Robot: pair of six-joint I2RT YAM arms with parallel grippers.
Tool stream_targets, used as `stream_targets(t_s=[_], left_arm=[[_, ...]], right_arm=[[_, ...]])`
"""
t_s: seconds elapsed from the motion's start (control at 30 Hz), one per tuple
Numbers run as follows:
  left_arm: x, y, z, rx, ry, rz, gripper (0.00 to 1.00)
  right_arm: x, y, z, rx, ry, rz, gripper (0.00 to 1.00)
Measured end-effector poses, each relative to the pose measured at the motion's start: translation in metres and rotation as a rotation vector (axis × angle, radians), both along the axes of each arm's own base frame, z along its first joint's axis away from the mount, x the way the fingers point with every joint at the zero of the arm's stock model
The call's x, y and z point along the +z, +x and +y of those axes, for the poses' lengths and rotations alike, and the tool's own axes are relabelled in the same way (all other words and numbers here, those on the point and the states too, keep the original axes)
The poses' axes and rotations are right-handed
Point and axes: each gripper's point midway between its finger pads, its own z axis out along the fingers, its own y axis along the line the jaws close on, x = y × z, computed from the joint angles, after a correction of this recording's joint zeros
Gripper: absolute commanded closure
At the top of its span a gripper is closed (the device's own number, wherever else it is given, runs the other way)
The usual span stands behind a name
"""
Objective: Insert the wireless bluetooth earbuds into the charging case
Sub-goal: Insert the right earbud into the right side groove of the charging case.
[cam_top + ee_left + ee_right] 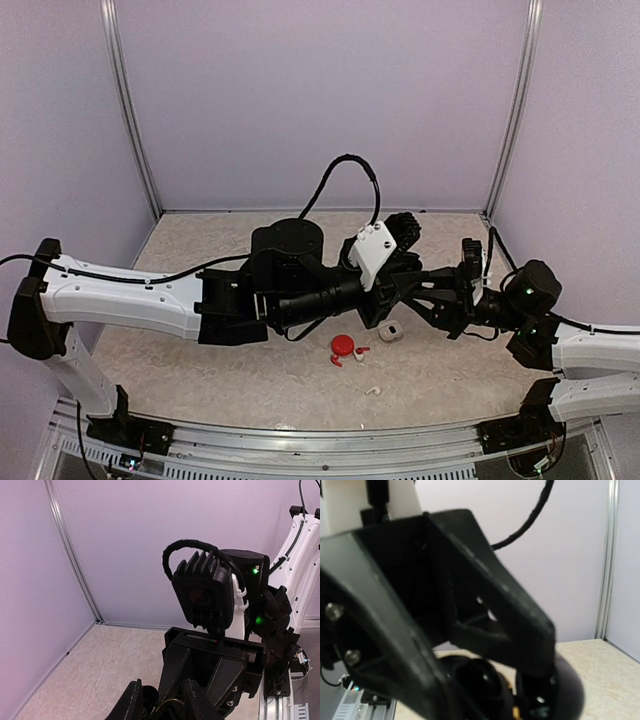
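Black left gripper (162, 709) crowds its view's bottom edge — its jaws' state I cannot tell. Black right gripper (432, 298), jaws partly open, meets it mid-frame overhead. Below centre, a tiny white plastic earbud (372, 390) and a tiny red plastic earbud (360, 352) lie loose — colliding arms could scatter them.

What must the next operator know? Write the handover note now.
Left end effector: raised, meeting the right one; open or shut unclear.
Right end effector: part open; load unclear.
Below them: red case with small red pieces beside it, white case, white earbud lying loose nearest the arm bases.
Done: no earbud seen seated.
To do: seat the loose earbud, then any others.
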Motion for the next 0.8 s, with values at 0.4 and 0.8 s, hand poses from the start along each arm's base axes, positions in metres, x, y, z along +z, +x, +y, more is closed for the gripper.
stream_targets(t_s=[0.4, 0.8], left_arm=[[0.006, 0.002, -0.001, -0.005, 0.021, -0.002, 0.61], [0.004, -0.01, -0.005, -0.085, 0.043, -0.029, 0.51]], right_arm=[[-0.004, -0.003, 0.003, 0.026, -0.01, 0.003, 1.0], [-0.003, 0.0, 0.002, 0.019, -0.004, 0.034, 1.0]])
